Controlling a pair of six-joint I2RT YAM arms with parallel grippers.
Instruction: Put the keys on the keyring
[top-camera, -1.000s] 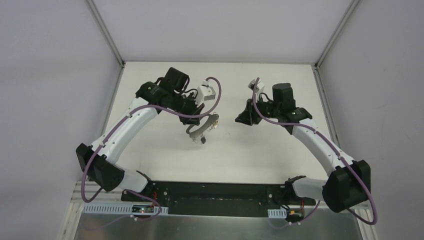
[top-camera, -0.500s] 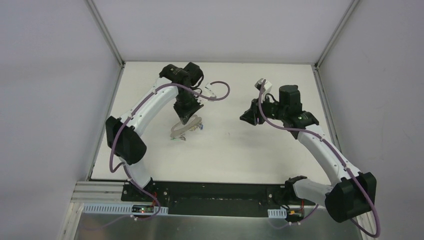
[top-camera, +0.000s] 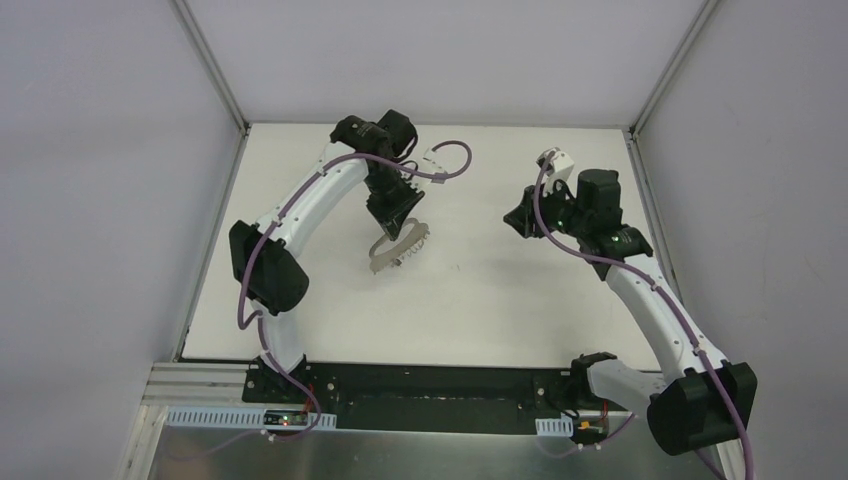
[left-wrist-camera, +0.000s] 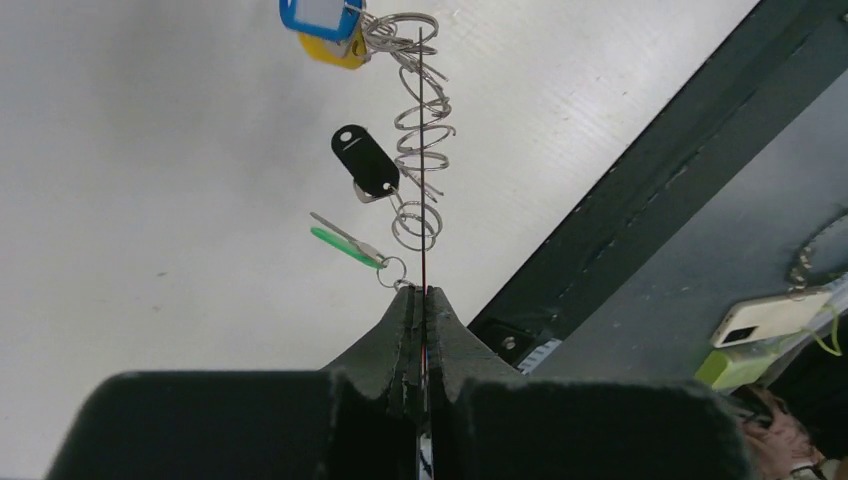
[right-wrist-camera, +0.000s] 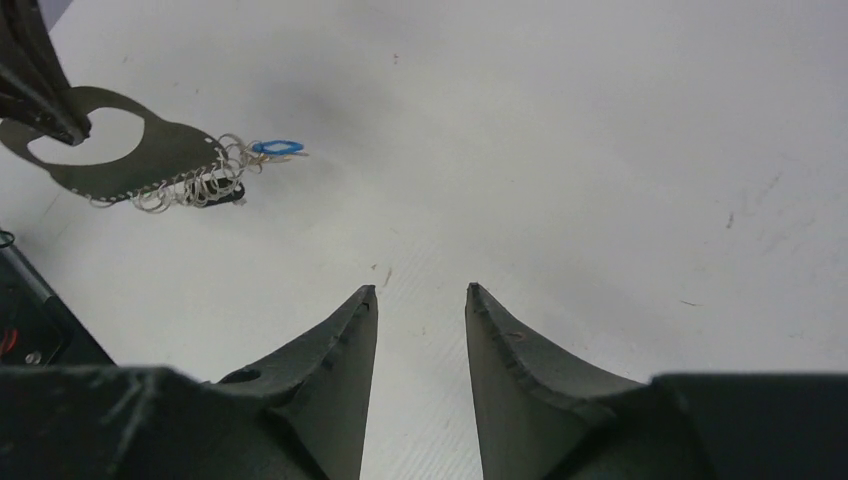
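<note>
The left gripper (left-wrist-camera: 422, 296) is fully closed, its two dark fingers pinching the middle of one long side of a pale grey-silver, flat oval metal keyring (right-wrist-camera: 170, 150). In the left wrist view the keyring (left-wrist-camera: 421, 120) shows edge-on as a thin dark line running straight out from the fingertips. A row of small silver wire rings (left-wrist-camera: 418, 130) is threaded along it.

Tiny keys with coloured plastic heads hang from these rings. A green-headed key (left-wrist-camera: 343, 247) hangs nearest the left gripper, just to one side of the fingertips. A black-headed key (left-wrist-camera: 365, 161) sits a little farther out. A blue-headed key (left-wrist-camera: 316, 14) and a yellow-headed key (left-wrist-camera: 336, 50) touch each other at the far end.

From overhead, the keyring (top-camera: 383, 260) juts out below the left gripper (top-camera: 398, 222) and seems to hang clear of the white surface (top-camera: 500, 290).

The right gripper (right-wrist-camera: 418, 290) is partly open, with a clear gap between its two dark fingers, and it holds nothing. Only bare surface shows between the fingers. In the right wrist view the keyring lies well ahead of this gripper and off to its left. Its oval hole is in plain sight, and the blue-headed key (right-wrist-camera: 278, 147) sticks out from the end closest to the right gripper. Overhead, the right gripper (top-camera: 516, 218) is well apart from the left gripper and points towards it.
</note>
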